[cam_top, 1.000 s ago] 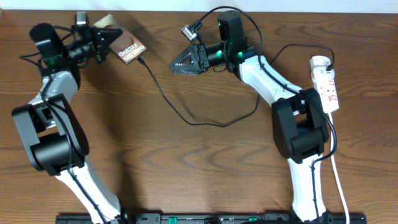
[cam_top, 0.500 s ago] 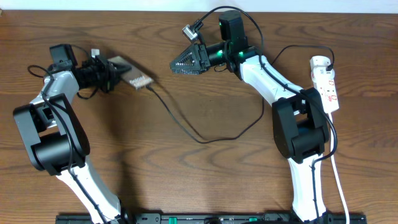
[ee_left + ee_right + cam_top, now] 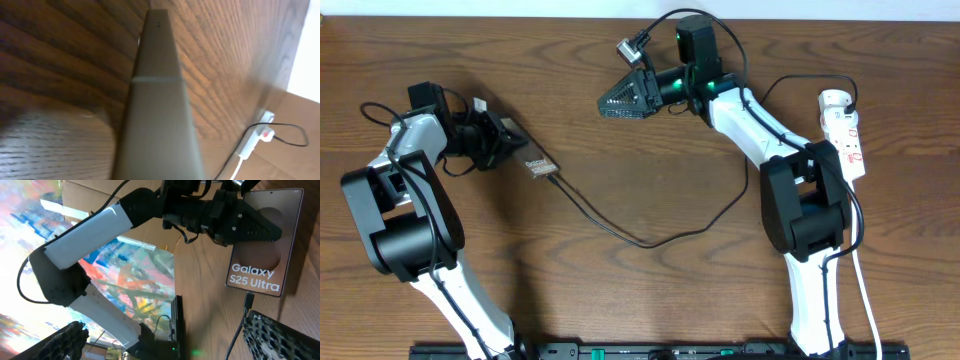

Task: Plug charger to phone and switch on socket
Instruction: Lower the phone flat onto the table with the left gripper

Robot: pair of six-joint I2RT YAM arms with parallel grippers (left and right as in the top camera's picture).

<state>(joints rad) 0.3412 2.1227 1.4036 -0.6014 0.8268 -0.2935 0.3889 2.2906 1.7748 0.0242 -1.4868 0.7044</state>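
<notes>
Overhead, phone (image 3: 542, 167) apparently tilted, right-wrist lettering (image 3: 252, 277) legible

The wooden table (image 3: 620, 300) bears the socket (image 3: 846, 135) and charger (image 3: 650, 243).

This looks like a robotics lab or test room, not a home. Two white-and-black robot arms, the left arm (image 3: 405, 225) at 8 o'clock and the right arm (image 3: 805, 215) at 4 o'clock, rise from a black rail (image 3: 650, 351) at 6 o'clock on a wood-grain table (image 3: 650, 290). A white power strip (image 3: 844, 135) lies at 3 o'clock. Beyond the table, the right wrist view catches a cardboard box (image 3: 95, 187) and a brightly painted panel (image 3: 125, 280).
</notes>
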